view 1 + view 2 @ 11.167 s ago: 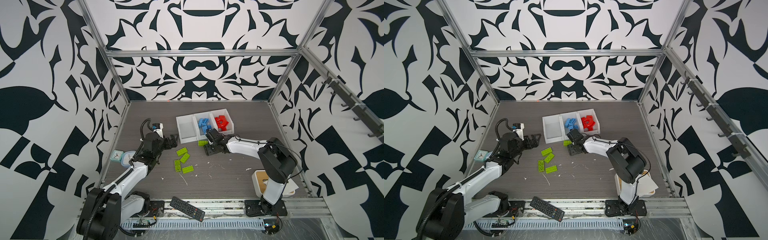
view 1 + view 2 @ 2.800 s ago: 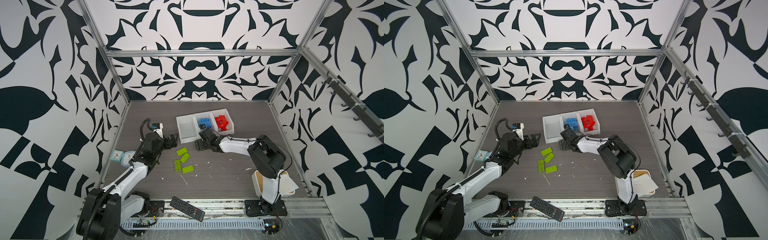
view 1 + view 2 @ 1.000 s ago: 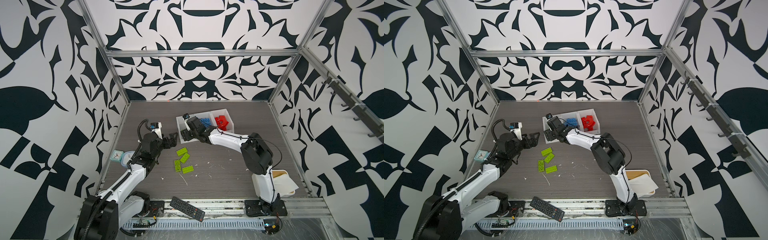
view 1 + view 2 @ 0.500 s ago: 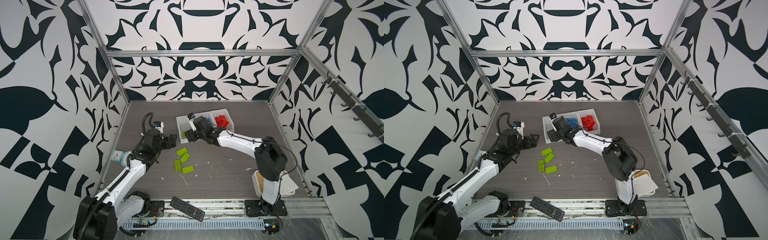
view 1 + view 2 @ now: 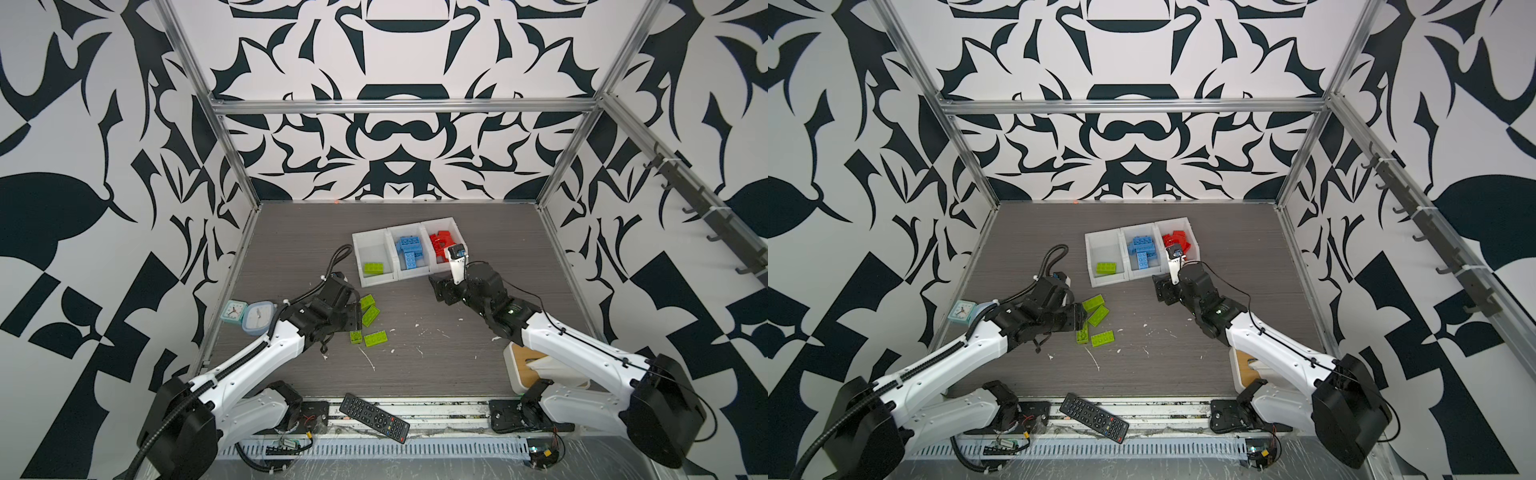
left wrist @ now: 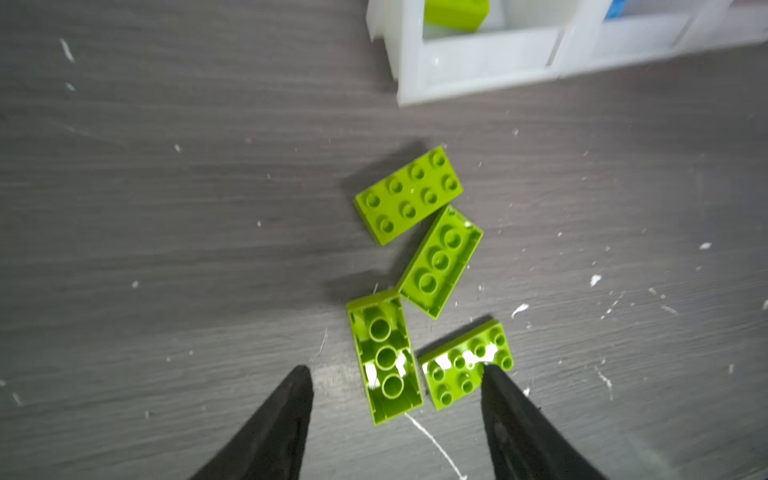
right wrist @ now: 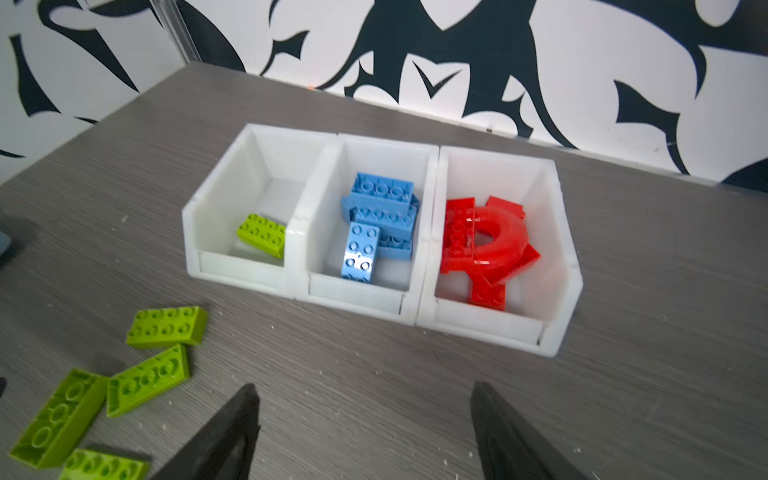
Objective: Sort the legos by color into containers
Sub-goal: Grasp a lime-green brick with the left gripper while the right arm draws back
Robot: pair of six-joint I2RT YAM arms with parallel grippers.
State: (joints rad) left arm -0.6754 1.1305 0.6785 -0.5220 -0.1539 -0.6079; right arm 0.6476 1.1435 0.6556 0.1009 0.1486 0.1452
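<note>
The containers [image 5: 376, 280] are three joined white bins at mid-table. In the right wrist view the left bin holds one lime green lego [image 7: 262, 233], the middle bin blue legos [image 7: 380, 216], the right bin red legos [image 7: 484, 241]. Several green legos [image 5: 371, 314] lie loose on the table. My left gripper [image 6: 395, 370] is open low over them. Its fingers stand either side of an upside-down green brick [image 6: 384, 357], and one fingertip overlaps a studded brick [image 6: 461, 368]. My right gripper [image 7: 363, 387] is open and empty, on the near side of the bins [image 5: 440, 291].
A black remote [image 5: 374, 417] lies at the front edge. A teal clock [image 5: 232, 311] and a round white clock [image 5: 257, 318] sit at the left edge. A white box with a wooden lid [image 5: 525, 365] is under my right arm. White scraps dot the table.
My right gripper let go of a green brick in the left bin and drew back toward the right. My left gripper came down over the loose green bricks with its jaws narrowing.
</note>
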